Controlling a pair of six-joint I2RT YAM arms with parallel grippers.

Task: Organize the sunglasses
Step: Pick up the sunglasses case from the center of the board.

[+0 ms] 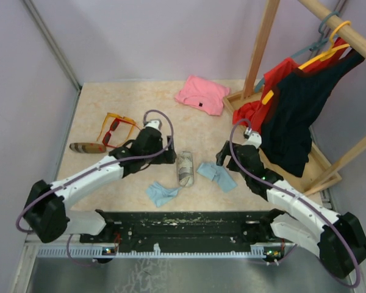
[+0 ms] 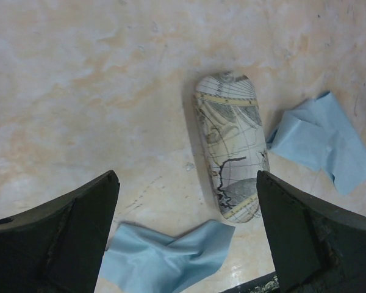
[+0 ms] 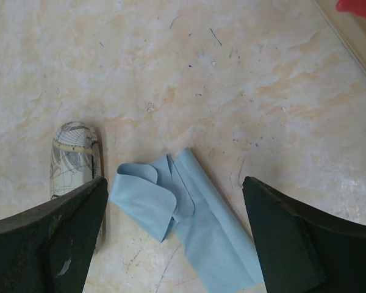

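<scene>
Two pairs of sunglasses lie side by side at the far left of the table, one orange-amber (image 1: 119, 118) and one red with dark lenses (image 1: 113, 132). My left gripper (image 1: 170, 156) (image 2: 186, 180) is to their right, open and empty, low over the table beside a grey map-patterned case (image 1: 185, 168) (image 2: 230, 152). My right gripper (image 1: 222, 156) (image 3: 174, 183) is also open and empty, hovering over a folded light blue cloth (image 1: 218, 175) (image 3: 198, 235). Neither wrist view shows the sunglasses, except for a red tip at the left edge of the right one.
A brown case (image 1: 87, 147) lies just in front of the sunglasses. A second blue cloth (image 1: 161, 193) (image 2: 165, 253) lies near the front edge. A pink shirt (image 1: 202, 93) is at the back. A wooden clothes rack (image 1: 265, 43) with hanging garments stands on the right.
</scene>
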